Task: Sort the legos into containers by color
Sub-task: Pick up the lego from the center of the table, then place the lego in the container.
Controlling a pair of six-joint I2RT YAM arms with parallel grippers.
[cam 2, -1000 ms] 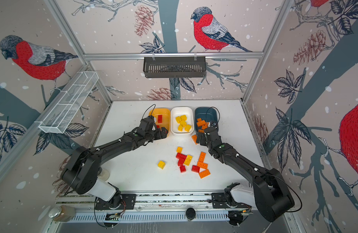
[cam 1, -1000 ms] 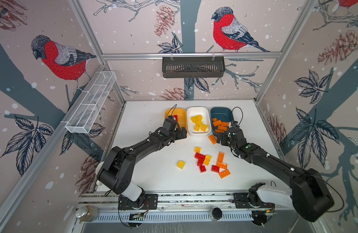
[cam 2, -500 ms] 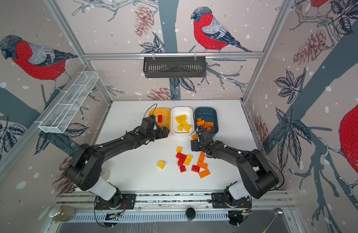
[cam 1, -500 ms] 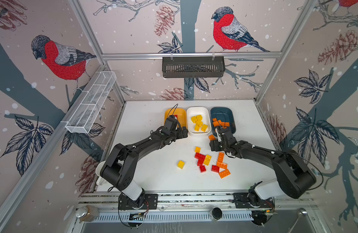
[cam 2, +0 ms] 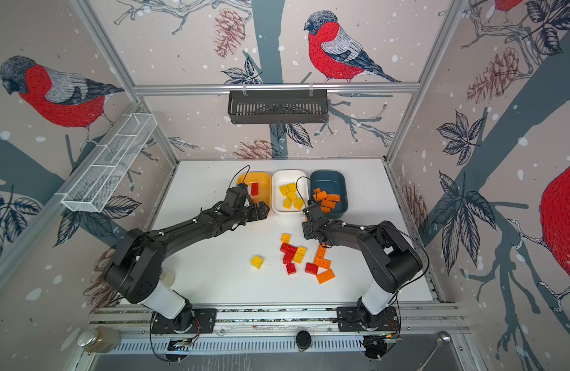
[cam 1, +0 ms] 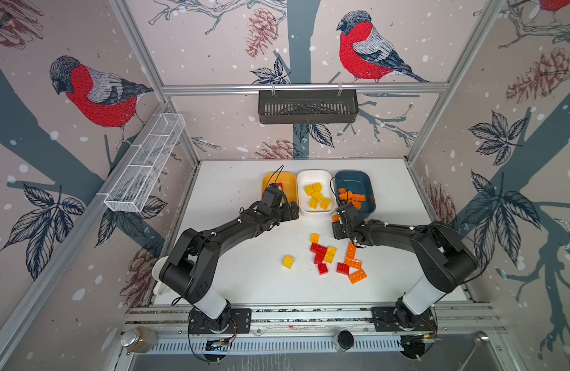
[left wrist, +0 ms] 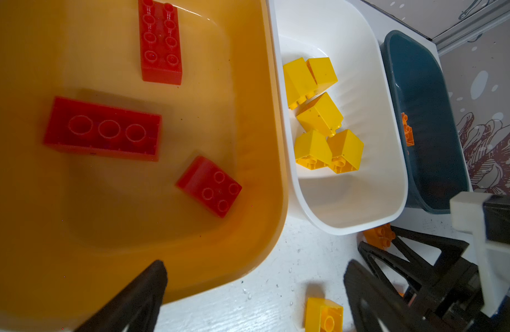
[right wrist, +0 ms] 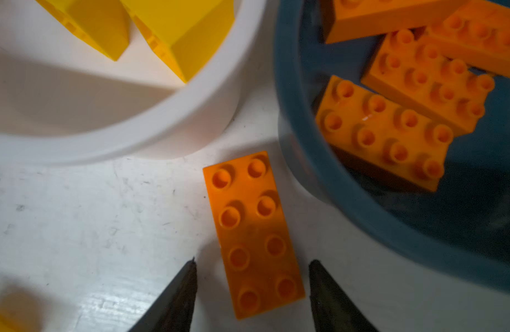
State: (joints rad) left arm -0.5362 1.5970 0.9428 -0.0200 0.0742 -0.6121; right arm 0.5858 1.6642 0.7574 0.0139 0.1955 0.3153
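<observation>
Right end effector [right wrist: 253, 261] has left the teal tray [right wrist: 288, 115], jaws narrowing astride, not yet pinching, the orange brick [right wrist: 248, 218] at its 7 o'clock, so a pick is beginning; left end effector [left wrist: 255, 263] stays spread.

Bird-and-pinecone wallpaper [cam 1: 357, 48] covers the walls around the white table [cam 1: 232, 199]. Far ahead of the left gripper [cam 1: 290, 210] a black slotted basket [cam 1: 307, 106] hangs on an aluminium rail [cam 1: 213, 88]; off to that gripper's left, a white wire mesh rack [cam 1: 145, 167].
</observation>
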